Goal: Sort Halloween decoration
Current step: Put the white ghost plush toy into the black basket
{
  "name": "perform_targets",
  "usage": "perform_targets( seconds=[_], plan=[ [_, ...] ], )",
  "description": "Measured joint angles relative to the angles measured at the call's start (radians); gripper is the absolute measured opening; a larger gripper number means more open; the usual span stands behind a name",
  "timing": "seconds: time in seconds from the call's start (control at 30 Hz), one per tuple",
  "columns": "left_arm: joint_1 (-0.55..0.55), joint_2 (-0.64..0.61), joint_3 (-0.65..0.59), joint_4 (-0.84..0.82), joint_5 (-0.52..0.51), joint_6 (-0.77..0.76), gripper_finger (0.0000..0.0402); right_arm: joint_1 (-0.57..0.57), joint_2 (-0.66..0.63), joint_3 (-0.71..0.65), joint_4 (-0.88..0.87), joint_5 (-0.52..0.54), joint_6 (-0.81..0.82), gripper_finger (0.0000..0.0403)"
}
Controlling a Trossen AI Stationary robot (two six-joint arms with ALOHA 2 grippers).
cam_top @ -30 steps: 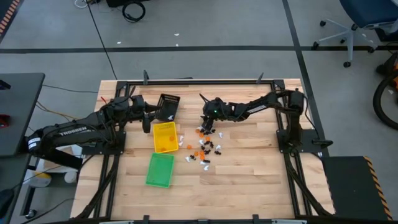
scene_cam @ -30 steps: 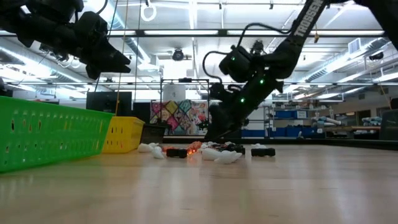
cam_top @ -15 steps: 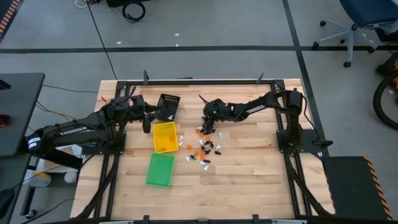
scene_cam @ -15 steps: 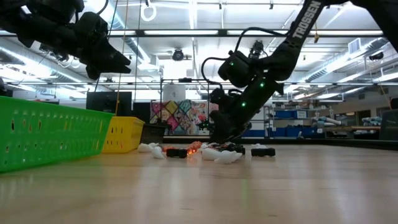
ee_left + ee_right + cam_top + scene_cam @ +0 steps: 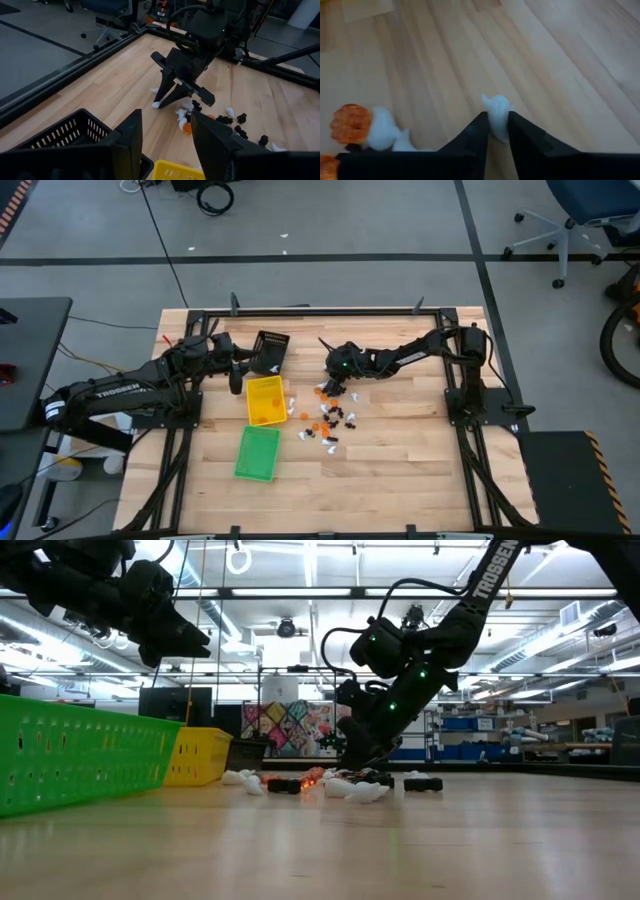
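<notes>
right wrist view shows my right gripper [image 5: 494, 131] pinched on a small white trinket [image 5: 496, 114], down at the wooden table [image 5: 400, 450] by the far side of the scattered halloween decoration [image 5: 328, 418] near the table's middle. my left gripper [image 5: 165, 135] hangs with fingers apart over the black tray [image 5: 271, 351] toward the far left corner

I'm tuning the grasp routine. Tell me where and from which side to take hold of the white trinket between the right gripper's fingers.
Grip the white trinket across its narrow body, coming down from above, much as the right gripper does now: its fingers sit either side of it. It lies low on the table, apart from the orange trinket, so a top approach looks clearest.
</notes>
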Motion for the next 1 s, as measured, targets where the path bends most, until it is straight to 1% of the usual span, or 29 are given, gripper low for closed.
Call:
perform_targets(
  seconds=[0.13,0.3,0.53,0.7,0.77,0.83,0.9,1.0],
  plan=[
    [0.0,0.0,0.0,0.0,0.0,-0.001,0.0142,0.008,0.0,0.009,0.001,-0.009,-0.005,0.0053],
    [0.0,0.0,0.0,0.0,0.0,-0.002,0.0142,0.028,0.0,0.068,-0.019,-0.035,-0.024,0.0048],
    [0.0,0.0,0.0,0.0,0.0,-0.003,0.0142,0.061,0.0,0.196,-0.028,-0.032,-0.056,0.0046],
    [0.0,0.0,0.0,0.005,0.0,-0.003,0.0142,0.063,0.009,0.286,0.007,-0.048,-0.12,0.0046],
    [0.0,0.0,0.0,0.016,0.0,-0.003,0.0142,0.058,0.034,0.322,0.058,-0.072,-0.131,0.0046],
    [0.0,0.0,0.0,0.024,0.0,0.0,0.0142,0.052,0.059,0.358,0.043,-0.094,-0.131,0.0046],
    [0.0,0.0,0.0,0.028,0.0,0.0,0.0142,0.05,0.106,0.419,0.05,-0.109,-0.131,0.0045],
    [0.0,0.001,0.0,0.026,0.0,0.0,0.0142,0.051,0.181,0.519,0.013,-0.112,-0.125,0.0045]
  ],
)
